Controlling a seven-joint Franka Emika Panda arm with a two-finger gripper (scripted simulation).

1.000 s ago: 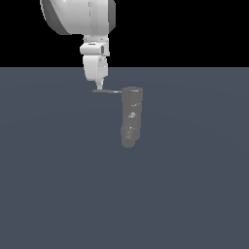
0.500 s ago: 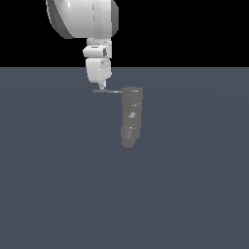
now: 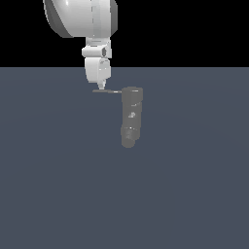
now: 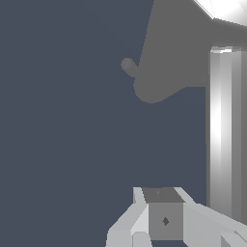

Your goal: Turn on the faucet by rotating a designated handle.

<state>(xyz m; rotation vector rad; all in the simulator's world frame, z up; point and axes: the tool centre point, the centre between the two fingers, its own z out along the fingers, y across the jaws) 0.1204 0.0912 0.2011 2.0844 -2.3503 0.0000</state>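
A dull grey faucet [image 3: 131, 116], banded in stacked segments and flecked with small pale specks, stands out against a flat slate-blue floor [image 3: 58, 185] under a pure black backdrop [image 3: 194, 29]. Its thin handle [image 3: 108, 91] reads a darker grey than the column. The arm [image 3: 82, 17] above is glossy white with grey shading along its curves, and the gripper [image 3: 100, 87] is the same white. In the wrist view the fingers [image 4: 164, 217] are pale grey-white around a mid-grey pad marked with a small dark diamond, beside a silvery bar [image 4: 224, 130] streaked with bright highlights
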